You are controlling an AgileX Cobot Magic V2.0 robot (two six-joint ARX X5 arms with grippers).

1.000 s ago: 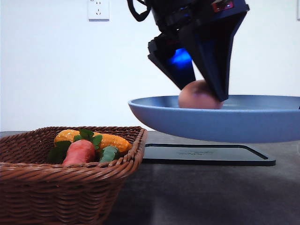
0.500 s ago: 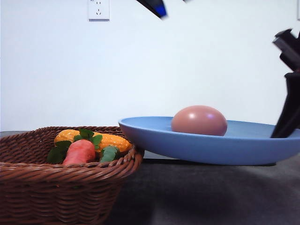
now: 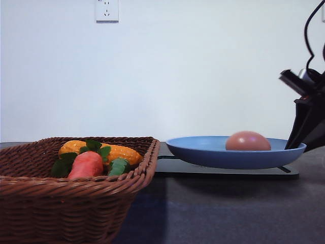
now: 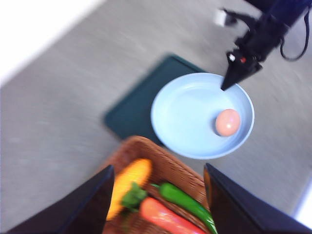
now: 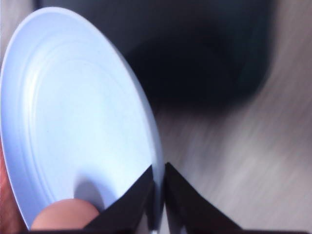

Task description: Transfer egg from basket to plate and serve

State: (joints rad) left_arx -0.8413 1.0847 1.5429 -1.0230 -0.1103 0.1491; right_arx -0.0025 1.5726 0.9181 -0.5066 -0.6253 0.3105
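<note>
The pinkish-brown egg [image 3: 248, 141] lies in the light blue plate [image 3: 203, 150], towards its right side. My right gripper [image 3: 291, 146] is shut on the plate's right rim and holds it low over the black tray [image 3: 223, 171]; I cannot tell if they touch. In the right wrist view the fingers [image 5: 146, 195] pinch the plate [image 5: 73, 107] rim, the egg [image 5: 63, 218] beside them. The left gripper [image 4: 158, 168] hangs open and empty high above the wicker basket [image 4: 170, 168]; from there the plate [image 4: 190, 112], egg [image 4: 227, 122] and right gripper [image 4: 225, 87] are seen.
The basket [image 3: 30, 203] at the near left holds an orange-red carrot toy [image 3: 85, 163], a yellow corn [image 3: 122, 152] and a green vegetable [image 3: 118, 166]. A white wall with a socket [image 3: 106, 10] stands behind the dark grey table [image 3: 228, 213].
The left gripper let go of the egg and rose out of the front view. The plate with the egg came down and moved back, over the tray.
</note>
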